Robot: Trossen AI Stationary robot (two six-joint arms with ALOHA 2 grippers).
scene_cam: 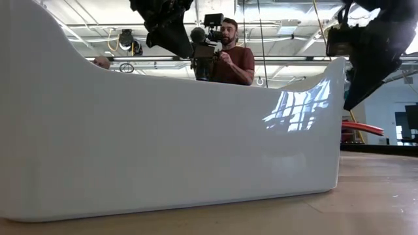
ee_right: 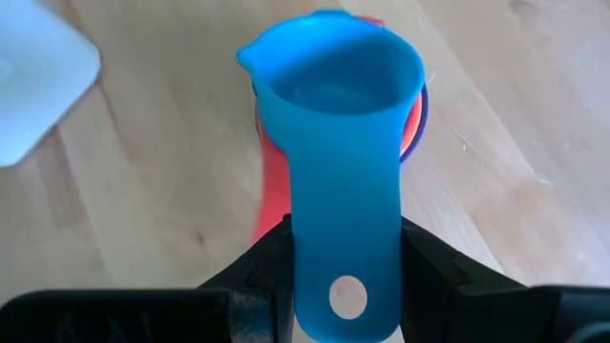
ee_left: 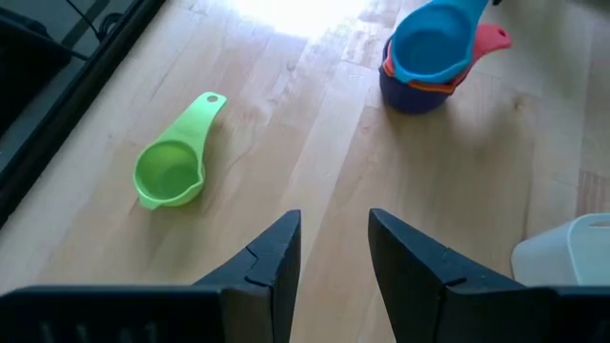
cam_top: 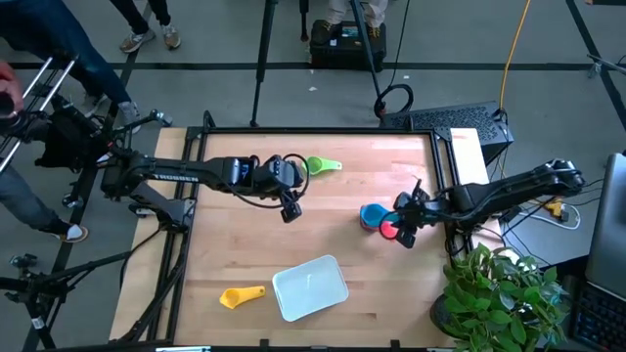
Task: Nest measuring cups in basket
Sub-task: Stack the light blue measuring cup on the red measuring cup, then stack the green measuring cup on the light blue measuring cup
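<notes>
The light blue measuring cup (ee_right: 334, 95) sits on top of a stack of orange, red and dark blue cups (cam_top: 375, 217) at the table's right middle. My right gripper (ee_right: 345, 233) is shut on it. The stack also shows in the left wrist view (ee_left: 424, 57). My left gripper (ee_left: 334, 252) is open, hovering over bare table left of centre (cam_top: 289, 205). The green cup (ee_left: 176, 162) lies upright just beyond it toward the far edge. The yellow cup (cam_top: 240, 296) lies near the near edge, left of the basket (cam_top: 310, 286), which rests flat on the table. My right gripper pinches the light blue cup's flat handle (ee_right: 343, 191) between its two fingers, one on each long edge, above the hanging hole. The fingers come from the table's right, slanting down, along the handle. The cup's bowl (ee_right: 334, 86) rests nested in the stack below.
The basket's white wall (scene_cam: 170, 130) fills the low view, with both arms dark above it. A potted plant (cam_top: 494, 293) stands at the near right corner. People and camera gear stand beyond the far edge. Bare wood lies between the two grippers.
</notes>
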